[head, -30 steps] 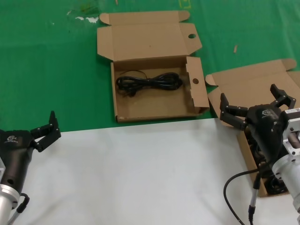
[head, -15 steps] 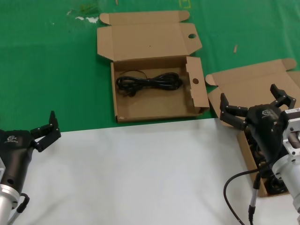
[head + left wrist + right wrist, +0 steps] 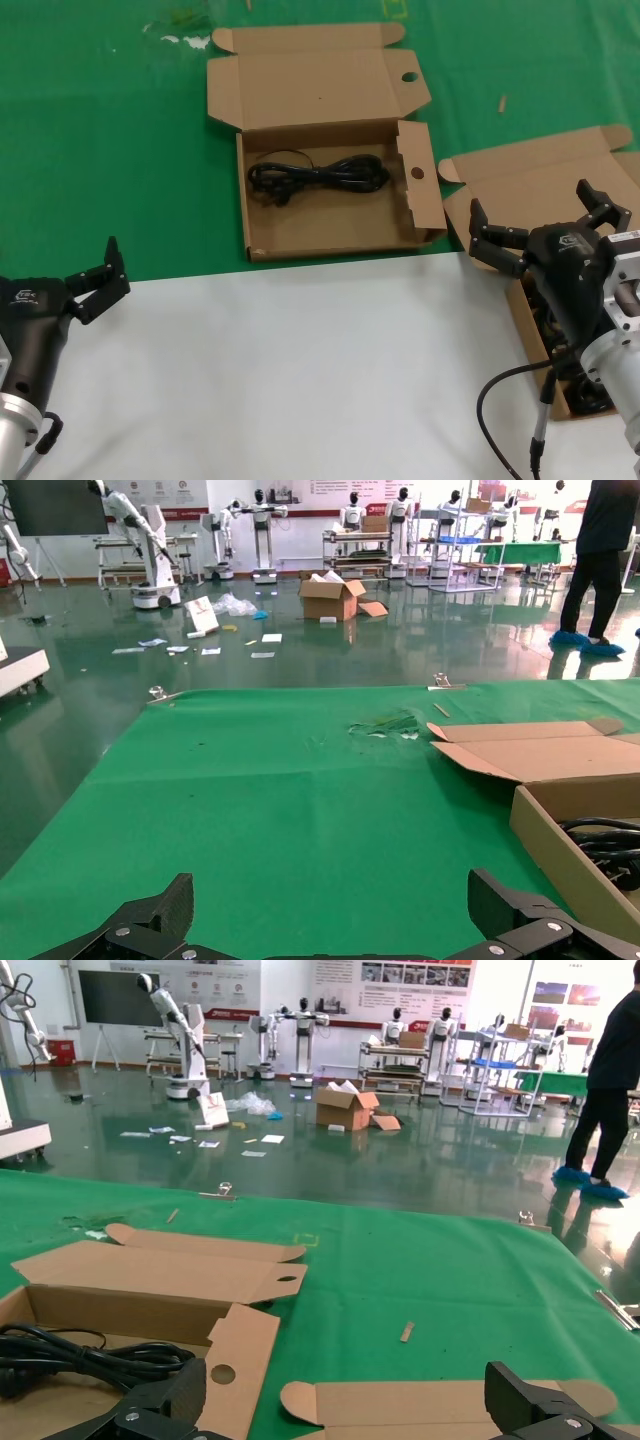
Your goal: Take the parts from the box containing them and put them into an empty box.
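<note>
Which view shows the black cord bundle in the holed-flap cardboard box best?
Head view: the whole black cord bundle lies visible inside the holed-flap cardboard box. The left wrist view shows only loops behind the wall; the right wrist view shows one end.

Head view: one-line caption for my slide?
Open right gripper hovers over the source box; one cord bundle lies in the holed-flap box.

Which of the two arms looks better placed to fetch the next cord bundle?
The right, probably. The right gripper hangs open just above the plain-lidded box at the robot's right, while the left gripper waits open at the far left over the white sheet.
</note>
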You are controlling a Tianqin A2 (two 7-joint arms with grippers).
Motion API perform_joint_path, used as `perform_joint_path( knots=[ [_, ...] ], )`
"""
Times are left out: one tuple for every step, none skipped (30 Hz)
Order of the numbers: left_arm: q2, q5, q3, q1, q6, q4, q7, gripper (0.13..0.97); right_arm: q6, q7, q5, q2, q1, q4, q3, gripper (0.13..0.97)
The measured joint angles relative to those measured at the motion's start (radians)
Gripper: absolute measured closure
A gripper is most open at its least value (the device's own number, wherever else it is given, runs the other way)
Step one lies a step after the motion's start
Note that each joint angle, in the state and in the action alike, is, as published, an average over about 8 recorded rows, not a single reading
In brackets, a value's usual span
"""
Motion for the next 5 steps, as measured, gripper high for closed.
perform_joint_path(
  knots=[
    [0.000, 0.000, 0.000, 0.000, 0.000, 0.000, 0.000, 0.132, 0.000, 0.000, 0.000, 0.000, 0.000, 0.000, 0.000, 0.129],
    [0.000, 0.000, 0.000, 0.000, 0.000, 0.000, 0.000, 0.132, 0.000, 0.000, 0.000, 0.000, 0.000, 0.000, 0.000, 0.129],
    [0.000, 0.000, 0.000, 0.000, 0.000, 0.000, 0.000, 0.132, 0.000, 0.000, 0.000, 0.000, 0.000, 0.000, 0.000, 0.129],
    [0.000, 0.000, 0.000, 0.000, 0.000, 0.000, 0.000, 0.132, 0.000, 0.000, 0.000, 0.000, 0.000, 0.000, 0.000, 0.129],
    [0.000, 0.000, 0.000, 0.000, 0.000, 0.000, 0.000, 0.132, 0.000, 0.000, 0.000, 0.000, 0.000, 0.000, 0.000, 0.129]
  ],
)
